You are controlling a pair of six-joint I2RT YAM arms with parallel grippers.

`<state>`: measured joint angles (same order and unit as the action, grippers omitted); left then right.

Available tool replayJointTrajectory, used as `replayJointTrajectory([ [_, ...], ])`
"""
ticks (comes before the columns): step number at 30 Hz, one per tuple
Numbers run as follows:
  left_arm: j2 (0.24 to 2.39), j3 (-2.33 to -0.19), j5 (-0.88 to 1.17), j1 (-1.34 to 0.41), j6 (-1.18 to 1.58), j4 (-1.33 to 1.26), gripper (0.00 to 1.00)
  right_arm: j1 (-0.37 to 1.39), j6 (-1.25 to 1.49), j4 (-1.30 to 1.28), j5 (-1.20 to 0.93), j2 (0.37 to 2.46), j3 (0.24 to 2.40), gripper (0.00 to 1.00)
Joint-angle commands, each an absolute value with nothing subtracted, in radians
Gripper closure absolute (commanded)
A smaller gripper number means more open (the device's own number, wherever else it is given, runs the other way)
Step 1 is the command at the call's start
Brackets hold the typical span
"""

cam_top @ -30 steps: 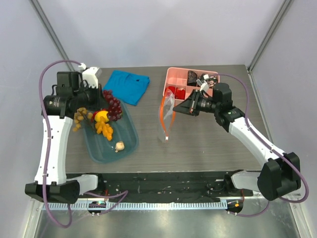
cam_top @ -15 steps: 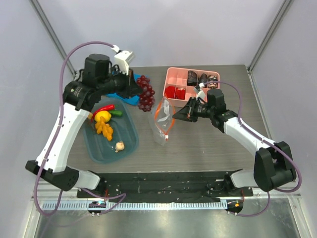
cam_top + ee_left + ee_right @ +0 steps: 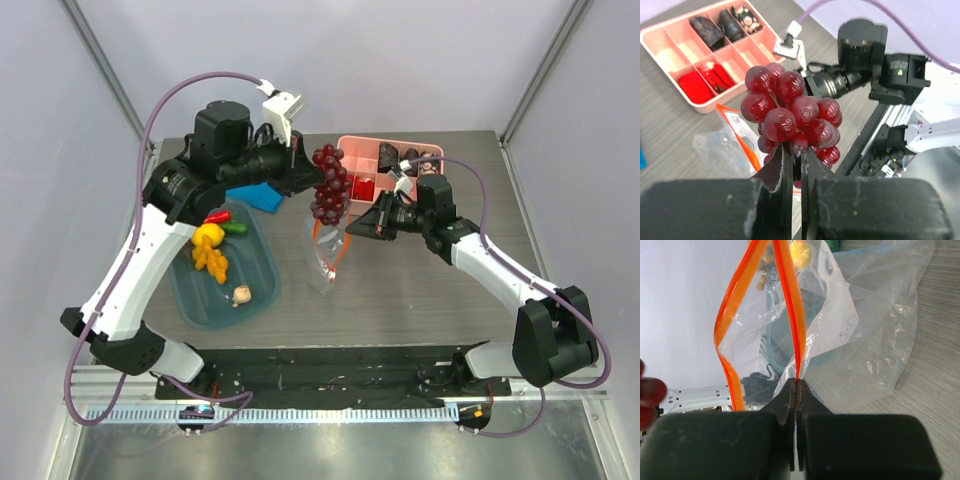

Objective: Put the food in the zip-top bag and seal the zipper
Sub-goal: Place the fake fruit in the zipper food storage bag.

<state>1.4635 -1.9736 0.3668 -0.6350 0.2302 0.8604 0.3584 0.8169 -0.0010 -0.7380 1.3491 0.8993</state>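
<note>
Status: loading is at its first item; I judge nothing is in the bag yet.

Left gripper [image 3: 796, 160]: fingers are pinched tight on the stem of the grape bunch [image 3: 790, 117], which hangs clear of the table. In the top view the bunch sits just at 12 o'clock of the zip-top bag [image 3: 325, 255], over or beside its mouth. I cannot tell from these views whether it is lined up with the opening.

Right gripper [image 3: 796, 382]: fingers are closed on one lip of the zipper [image 3: 790, 295], lifting that side. The two orange strips stand apart, so the mouth is open and unsealed. The clear pouch below it shows no food inside.

The bag stands near the table's centre, and the teal tub [image 3: 262, 285] lies at its 9 o'clock. In the tub are the yellow pepper [image 3: 207, 235], orange pieces [image 3: 212, 262], red chili [image 3: 217, 216], green vegetable [image 3: 235, 228], garlic bulb [image 3: 241, 294] and tan grape bunch. The pink divided box [image 3: 350, 148] at 1 o'clock is not part of the job.

Outstanding, in my judgement:
- Release the grapes into the mouth.
- Move the six tub items across.
- Run the zipper shut.

I cannot make out the slider tab.
</note>
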Motion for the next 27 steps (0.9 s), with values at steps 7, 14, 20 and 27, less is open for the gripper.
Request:
replayJointTrajectory([
  [7,1.401,-1.729,0.324,-0.649,0.252,0.756,1.0,0.365,0.79,0.02,-0.73,1.333,0.969,0.99],
  [14,1.433,-1.692,0.187,-0.65,0.201,0.824,1.0,0.365,0.743,-0.041,-0.732,1.309,0.968,0.99],
  [20,1.493,-1.713,0.163,-0.725,0.115,0.908,0.92,0.373,0.738,-0.034,-0.736,1.319,0.985,0.99],
  [27,1.536,-1.79,0.153,-0.678,0.12,1.022,0.37,0.376,0.712,-0.06,-0.735,1.302,1.017,0.99],
])
